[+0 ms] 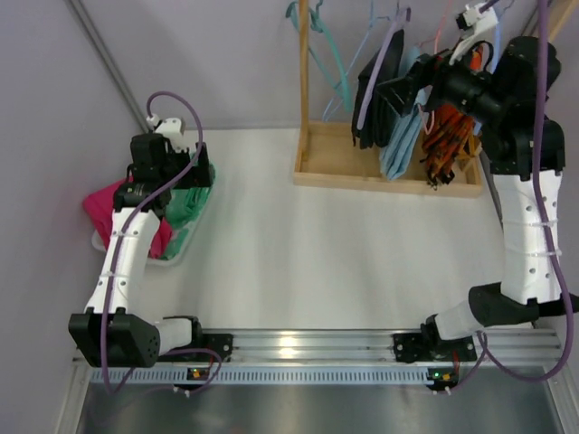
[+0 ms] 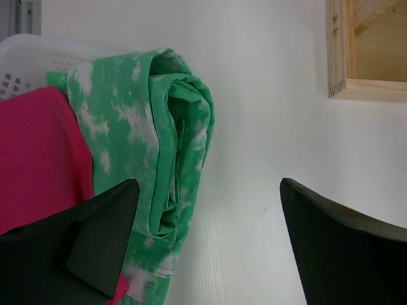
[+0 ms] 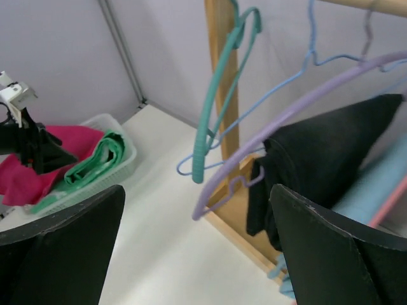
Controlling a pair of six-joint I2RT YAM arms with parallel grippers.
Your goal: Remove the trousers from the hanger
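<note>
Left wrist view: the left gripper [image 2: 210, 248] stands spread wide and empty. Green tie-dye trousers [image 2: 178, 146] lie folded in the white basket [image 2: 25, 57] just beyond its left finger, beside a pink garment [image 2: 38, 152]. Right wrist view: the right gripper [image 3: 197, 254] is likewise spread and empty. A teal hanger [image 3: 208, 114] hangs ahead between its fingers. The black trousers [image 3: 331, 152] hang on the lilac hanger [image 3: 286, 117] just beyond the right finger. Risk: pinching the lilac hanger, or snagging the teal one, would pull hangers rather than free cloth.
</note>
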